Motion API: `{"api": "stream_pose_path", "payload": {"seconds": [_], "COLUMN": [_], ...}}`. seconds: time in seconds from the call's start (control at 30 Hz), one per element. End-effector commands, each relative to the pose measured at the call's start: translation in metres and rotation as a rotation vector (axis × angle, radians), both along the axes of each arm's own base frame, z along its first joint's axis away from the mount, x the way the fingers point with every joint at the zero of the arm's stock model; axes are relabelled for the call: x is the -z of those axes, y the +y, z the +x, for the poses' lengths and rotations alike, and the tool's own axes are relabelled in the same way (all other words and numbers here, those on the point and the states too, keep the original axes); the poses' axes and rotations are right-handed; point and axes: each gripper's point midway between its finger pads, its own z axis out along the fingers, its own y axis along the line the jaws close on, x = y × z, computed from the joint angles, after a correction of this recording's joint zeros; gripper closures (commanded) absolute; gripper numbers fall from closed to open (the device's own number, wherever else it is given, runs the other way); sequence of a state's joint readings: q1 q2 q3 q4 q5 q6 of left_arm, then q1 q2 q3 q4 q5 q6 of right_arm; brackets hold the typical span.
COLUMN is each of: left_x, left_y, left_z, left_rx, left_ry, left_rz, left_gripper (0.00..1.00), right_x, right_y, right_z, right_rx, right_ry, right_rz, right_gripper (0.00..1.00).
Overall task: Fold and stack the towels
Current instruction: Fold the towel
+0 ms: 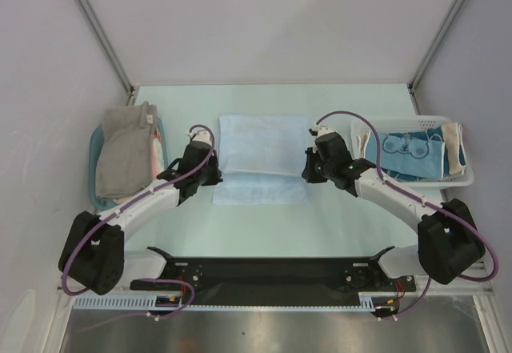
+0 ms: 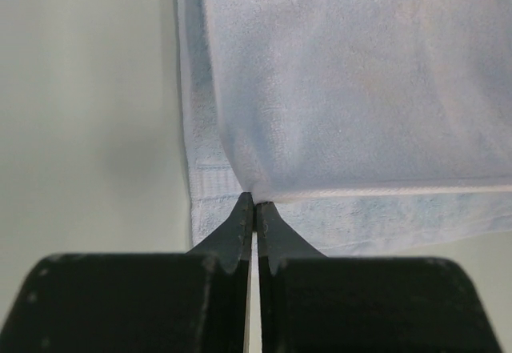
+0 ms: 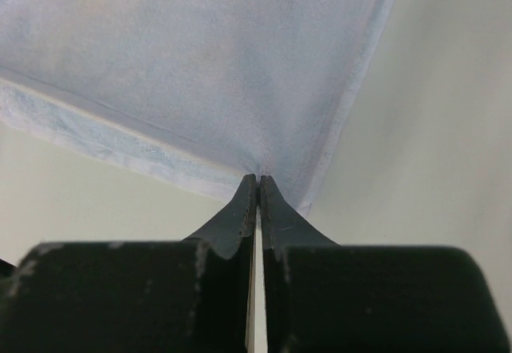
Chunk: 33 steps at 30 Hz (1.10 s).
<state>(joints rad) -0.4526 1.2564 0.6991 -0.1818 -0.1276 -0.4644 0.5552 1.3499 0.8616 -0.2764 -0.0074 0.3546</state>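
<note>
Left hand (image 2: 254,202) and right hand (image 3: 258,182) each pinch a towel (image 2: 360,89) corner just ahead; soft, light, floppy cloth, so corners look the best hold.

The top view looks steeply down from above and behind the arm bases (image 1: 92,257), taking in the whole table (image 1: 264,229). Each wrist view looks along its own fingers (image 2: 237,229) from very near the surface. All three share the blue towel (image 1: 262,141): the left wrist view shows its left edge, the right wrist view its right.
</note>
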Motion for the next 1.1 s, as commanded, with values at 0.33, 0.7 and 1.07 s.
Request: {"api": "stream_pose_path", "payload": {"seconds": [0.33, 0.7, 1.07], "left_x": [-0.047, -0.067, 0.002], "left_y": [0.003, 0.007, 0.009], "left_z": [0.015, 0.007, -0.028], "left_rx": [-0.036, -0.032, 0.002], "left_ry": [-0.107, -0.144, -0.029], "left_rz": [0.000, -0.017, -0.029], "left_gripper": [0.99, 0.98, 0.82], "right_x": [-0.046, -0.066, 0.000], "right_y": [-0.002, -0.006, -0.010], "right_z": [0.020, 0.013, -0.024], "right_rx": [0.033, 0.035, 0.014], "right_ry": [-0.107, -0.138, -0.005], "right_rz": [-0.003, 0.004, -0.009], "right_gripper": [1.00, 1.00, 0.90]}}
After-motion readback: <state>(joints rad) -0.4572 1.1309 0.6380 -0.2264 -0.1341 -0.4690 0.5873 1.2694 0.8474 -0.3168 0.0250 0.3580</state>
